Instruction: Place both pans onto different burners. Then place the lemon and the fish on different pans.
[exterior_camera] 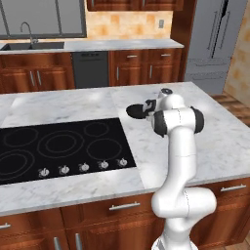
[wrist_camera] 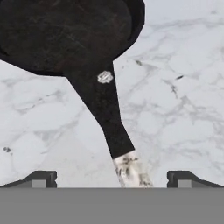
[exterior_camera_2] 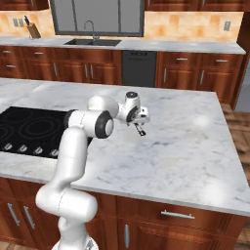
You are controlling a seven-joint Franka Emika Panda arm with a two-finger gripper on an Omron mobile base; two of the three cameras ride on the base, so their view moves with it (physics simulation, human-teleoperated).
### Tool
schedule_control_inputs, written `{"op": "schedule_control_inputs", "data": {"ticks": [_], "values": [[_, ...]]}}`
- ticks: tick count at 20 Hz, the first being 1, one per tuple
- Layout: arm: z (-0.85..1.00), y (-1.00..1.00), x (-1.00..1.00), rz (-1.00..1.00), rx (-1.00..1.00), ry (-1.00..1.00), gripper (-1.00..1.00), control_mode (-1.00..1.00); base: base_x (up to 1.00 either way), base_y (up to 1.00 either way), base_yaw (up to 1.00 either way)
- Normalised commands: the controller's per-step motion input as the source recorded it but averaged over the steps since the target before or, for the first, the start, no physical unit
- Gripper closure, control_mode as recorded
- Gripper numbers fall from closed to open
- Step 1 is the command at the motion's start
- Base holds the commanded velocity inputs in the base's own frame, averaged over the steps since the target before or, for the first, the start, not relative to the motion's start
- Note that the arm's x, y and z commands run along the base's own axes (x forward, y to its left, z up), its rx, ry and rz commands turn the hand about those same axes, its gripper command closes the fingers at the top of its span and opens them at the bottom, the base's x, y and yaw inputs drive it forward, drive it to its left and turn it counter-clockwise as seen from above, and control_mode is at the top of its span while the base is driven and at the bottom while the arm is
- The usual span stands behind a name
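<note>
- Lying on the marble counter (wrist_camera: 183, 109), a black pan (wrist_camera: 65, 30) is seen directly ahead of the gripper (wrist_camera: 111, 178), its handle (wrist_camera: 107, 118) running back between the two fingertips (wrist_camera: 41, 178), toward the pale worn end.
- The gripper is held spread wide, nothing being grasped; contact with the handle cannot be made out.
- If the jaws are closed this far out on the pale tip, the pan is likely to droop or swivel when lifted.
- A descent slightly off-centre could push the handle aside and spin the pan.
- The cooktop (exterior_camera: 29, 161) lies well off to the gripper's side, so a weak hold could be lost during the carry.
</note>
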Motion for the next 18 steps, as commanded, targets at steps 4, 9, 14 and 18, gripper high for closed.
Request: {"op": "schedule_control_inputs", "data": {"ticks": [4, 9, 14, 18], "values": [[-0.21, -0.12, 0.27, 0.01, 0.00, 0.00, -1.00, -1.00, 0.00, 0.00, 0.00], [-0.23, -0.10, 0.27, 0.01, 0.00, 0.00, -1.00, -1.00, 0.00, 0.00, 0.00], [-0.28, -0.02, 0.19, 0.01, 0.00, 0.00, -1.00, -1.00, 0.00, 0.00, 0.00], [-0.24, 0.00, 0.19, 0.02, 0.00, 0.00, 1.00, -1.00, 0.00, 0.00, 0.00]]}}
